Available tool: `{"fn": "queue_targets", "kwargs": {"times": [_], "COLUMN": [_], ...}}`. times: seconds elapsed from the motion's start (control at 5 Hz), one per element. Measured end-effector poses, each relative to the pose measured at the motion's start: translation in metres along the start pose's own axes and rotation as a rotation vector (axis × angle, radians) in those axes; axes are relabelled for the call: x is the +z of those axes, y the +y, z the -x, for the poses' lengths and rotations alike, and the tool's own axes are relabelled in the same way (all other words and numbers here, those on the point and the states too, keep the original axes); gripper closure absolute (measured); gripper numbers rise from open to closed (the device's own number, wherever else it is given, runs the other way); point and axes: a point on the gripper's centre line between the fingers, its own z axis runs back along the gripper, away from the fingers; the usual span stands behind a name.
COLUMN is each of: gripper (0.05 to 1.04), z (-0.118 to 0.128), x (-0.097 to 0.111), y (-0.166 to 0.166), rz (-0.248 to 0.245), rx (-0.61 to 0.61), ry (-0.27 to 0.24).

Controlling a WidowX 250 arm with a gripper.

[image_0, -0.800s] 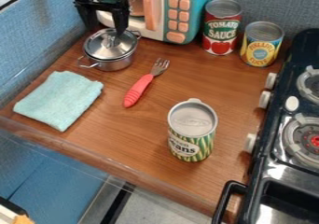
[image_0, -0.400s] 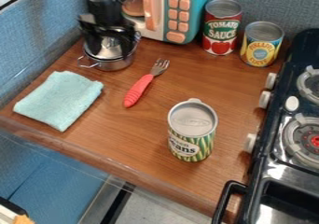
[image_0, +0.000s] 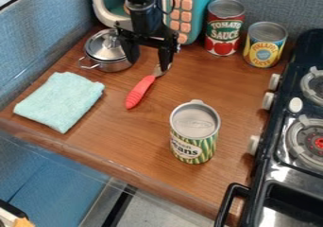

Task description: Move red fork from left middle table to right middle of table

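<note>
Fingers [image_0: 166,58] spread apart and holding nothing, pointing down over the far end of the fork, left of the scene's middle. Beneath, a brown wooden counter [image_0: 238,91]; along its right side, a black toy stove [image_0: 277,174]. At the far edge, behind the arm, a teal toy microwave [image_0: 202,9]. On the left, near the edge, a folded pale green cloth [image_0: 60,100]. Beyond it, just left of the fingers, a lidded steel pot [image_0: 112,66]. Near and right of middle, an upright can with a green striped label [image_0: 194,138]. Far right, side by side, a can with a red and green label [image_0: 224,30] and a can with a yellow and blue label [image_0: 265,45].

Smallest, the red-handled fork [image_0: 139,92], flat on the counter between cloth and microwave: long axis aslant, handle end near and left, head far and right, tines behind the right-hand finger. Touch or height above it impossible to tell. From the fingers, handle toward the near side and a little left; gap between them roughly across the shaft. Seemingly at the approach, before any grasp. Probably best to shift nearer along that slant, turn slightly to square up, then close across the handle.
</note>
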Motion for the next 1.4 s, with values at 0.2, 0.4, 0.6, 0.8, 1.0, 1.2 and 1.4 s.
{"fn": "queue_targets", "kwargs": {"times": [0.2,0.4,0.6,0.8,1.0,1.2,1.4], "gripper": [0.084,0.083,0.083,0.083,0.137,0.442,0.685], "z": [0.005,0.008,0.018,0.020,0.019,0.018,0.017], "x": [-0.006,-0.011,-0.029,-0.046,-0.053,-0.053,-0.053], "y": [-0.007,0.003,0.015,0.016,0.016,0.017,0.016], "rz": [-0.012,-0.040,-0.052,-0.052,-0.052,-0.056,-0.060], "rx": [-0.018,0.008,0.036,0.047,0.051,0.048,0.052], "ry": [-0.003,0.002,0.065,0.105,0.115,0.114,0.115]}}
